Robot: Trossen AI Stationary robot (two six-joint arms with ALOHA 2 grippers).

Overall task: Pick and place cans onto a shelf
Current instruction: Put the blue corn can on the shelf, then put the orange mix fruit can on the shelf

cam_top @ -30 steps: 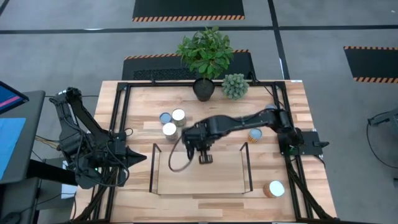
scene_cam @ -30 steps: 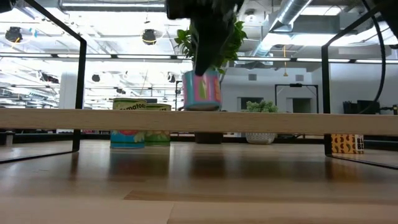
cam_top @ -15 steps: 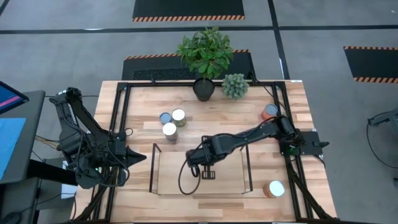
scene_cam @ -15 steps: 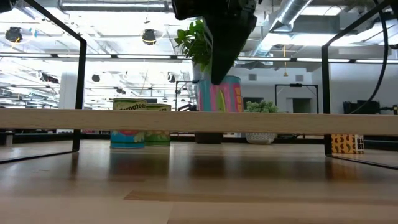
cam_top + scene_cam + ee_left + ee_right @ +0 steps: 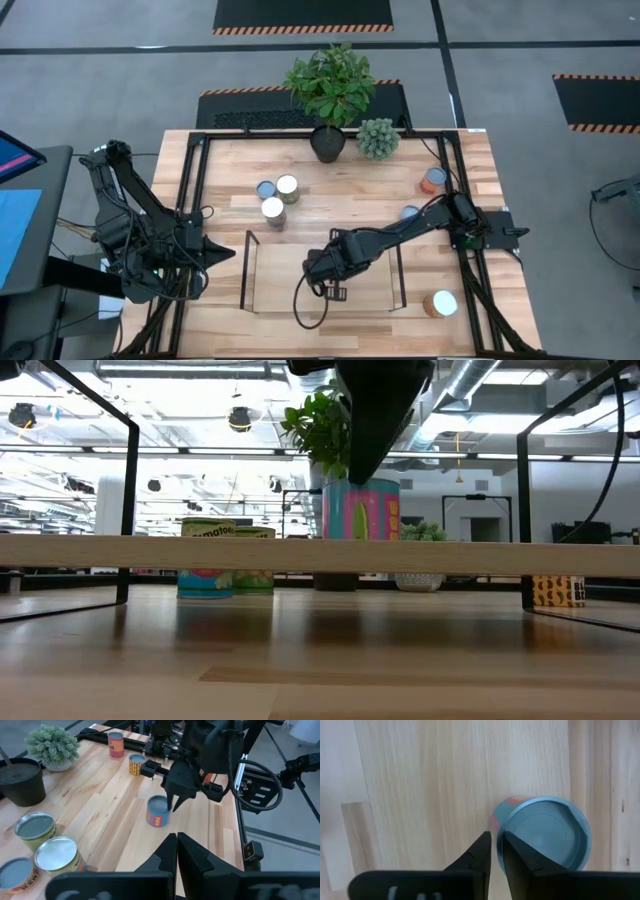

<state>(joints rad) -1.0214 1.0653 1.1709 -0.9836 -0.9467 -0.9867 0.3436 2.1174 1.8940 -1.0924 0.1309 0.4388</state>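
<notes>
1. Readable writing is scarce. In the low view the green-topped can [image 5: 208,555] behind the shelf [image 5: 150,552] shows the letters "omato" on its upper band. The pink, teal and green can [image 5: 362,510] on the shelf bears only colour blocks that cannot be read
2. That can stands upright on the shelf board, right of its middle. The left wrist view shows its grey-blue top and its reddish-orange lower side [image 5: 158,811]
3. The right tool [image 5: 175,808] points down at the can's rim. In the right wrist view its fingers [image 5: 482,851] are close together with only a slit between them. The can [image 5: 542,832] sits beside them, not between them
4. From above, the right arm covers this can. Only the right tool [image 5: 337,291] shows over the shelf [image 5: 280,285], near its front edge
5. The left tool [image 5: 225,252] waits left of the shelf, its fingers [image 5: 170,851] pressed together
6. Three cans [image 5: 273,196] cluster just behind the shelf's left rear corner
7. A pale-blue-topped can [image 5: 409,213] and a reddish-sided can [image 5: 433,180] stand behind the right end of the shelf. A white-topped can [image 5: 440,303] with orange sides stands right of its front corner, near the edge of the table [image 5: 470,160]
8. The left half of the shelf board lies bare, between the dark wire end frames
9. A dark plant pot [image 5: 327,143] and a small bushy plant [image 5: 377,138] stand well behind the shelf
</notes>
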